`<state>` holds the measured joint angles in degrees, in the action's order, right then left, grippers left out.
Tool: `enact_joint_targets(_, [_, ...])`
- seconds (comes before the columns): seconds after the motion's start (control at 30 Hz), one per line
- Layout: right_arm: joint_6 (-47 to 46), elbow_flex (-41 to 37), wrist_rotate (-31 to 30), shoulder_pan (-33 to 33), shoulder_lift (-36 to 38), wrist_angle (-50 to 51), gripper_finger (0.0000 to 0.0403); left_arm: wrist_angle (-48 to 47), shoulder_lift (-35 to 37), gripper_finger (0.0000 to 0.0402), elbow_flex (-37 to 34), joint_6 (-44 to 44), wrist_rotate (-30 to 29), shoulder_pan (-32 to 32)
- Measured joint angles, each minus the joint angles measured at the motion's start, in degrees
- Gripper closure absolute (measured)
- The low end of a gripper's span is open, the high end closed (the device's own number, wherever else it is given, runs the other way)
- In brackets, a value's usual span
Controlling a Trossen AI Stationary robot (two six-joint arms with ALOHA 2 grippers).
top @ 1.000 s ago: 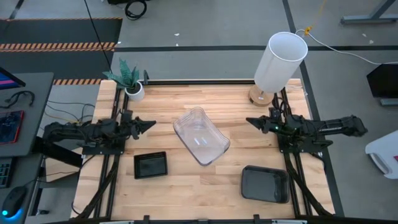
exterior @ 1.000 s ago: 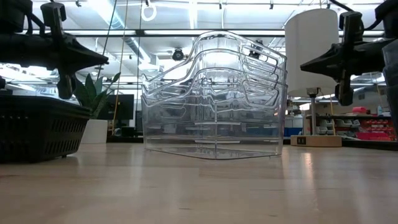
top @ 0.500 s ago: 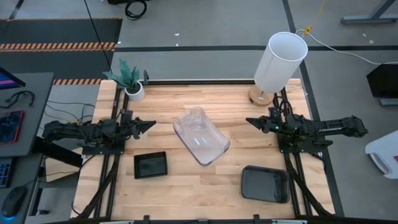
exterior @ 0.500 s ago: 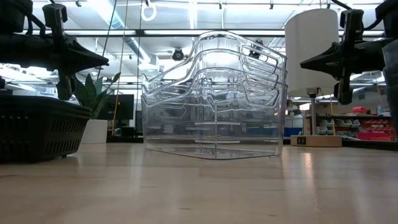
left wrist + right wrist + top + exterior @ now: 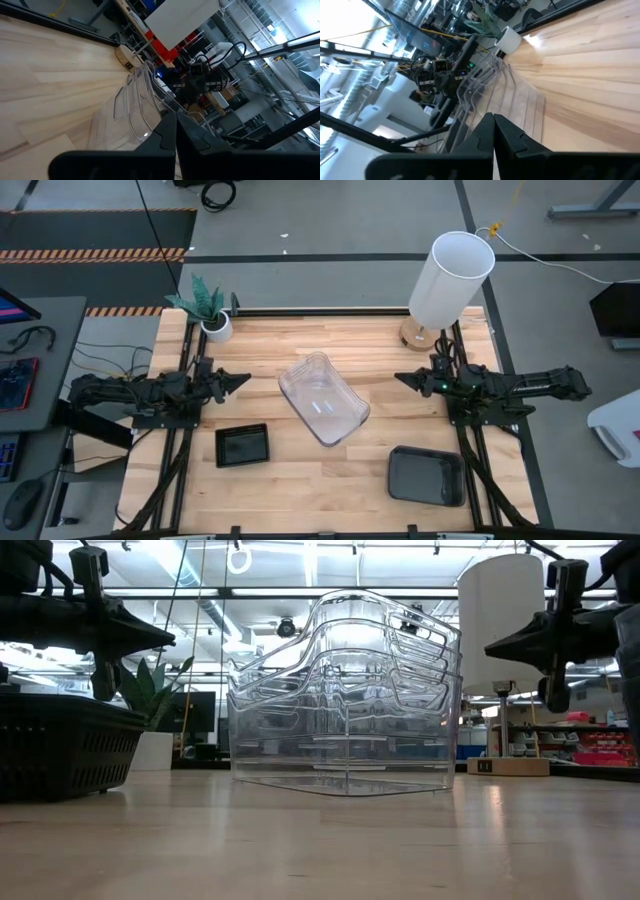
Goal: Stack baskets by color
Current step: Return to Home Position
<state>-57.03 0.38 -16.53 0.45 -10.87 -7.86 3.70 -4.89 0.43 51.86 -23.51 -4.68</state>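
A stack of clear baskets [image 5: 323, 399] stands on its base in the middle of the table, nested several deep as the low view [image 5: 346, 690] shows. A small black slatted basket [image 5: 242, 445] sits near the front left, a smoky-grey basket [image 5: 427, 476] at the front right. My left gripper [image 5: 243, 379] hovers shut above the table's left side, pointing level at the clear stack. My right gripper [image 5: 402, 376] hovers shut on the right side, pointing level at the same stack. Neither holds anything.
A tall white cylinder lamp shade [image 5: 451, 278] on a wooden foot stands at the far right corner. A small white pot with a green plant [image 5: 213, 322] stands at the far left corner. Bare wood lies between the baskets and along the far edge.
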Motion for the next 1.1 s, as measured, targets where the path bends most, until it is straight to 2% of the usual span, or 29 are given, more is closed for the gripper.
enact_joint_targets(0.37, [4.51,-0.02,-0.95,0.00,0.00,2.60,0.0395,-0.13,-0.01,0.0397,0.00,-1.96,1.50,-0.07])
enact_joint_targets(0.53, [5.16,-0.02,-0.82,0.00,0.00,4.19,0.0391,-0.13,-0.88,0.0397,0.00,-6.23,1.59,-0.07])
enact_joint_targets(0.63, [7.52,-0.02,0.75,0.00,0.00,4.53,0.0391,-0.45,-2.20,0.0397,0.02,-10.56,5.18,-0.07])
enact_joint_targets(0.77, [17.47,-0.02,2.32,0.00,0.00,4.64,0.0391,-0.74,-4.02,0.0389,0.00,-14.78,9.15,-0.09])
enact_joint_targets(0.97, [32.00,-0.02,3.12,0.00,0.00,4.74,0.0390,-0.84,-6.50,0.0375,0.00,-19.47,9.58,-0.07])
enact_joint_targets(1.03, [42.60,-0.02,3.12,0.00,0.00,4.90,0.0390,-0.90,-7.58,0.0373,0.00,-27.78,9.64,-0.07])
enact_joint_targets(1.1, [54.57,-0.02,3.14,0.00,0.00,4.88,0.0390,-0.92,-8.94,0.0374,0.00,-42.43,9.81,-0.07])
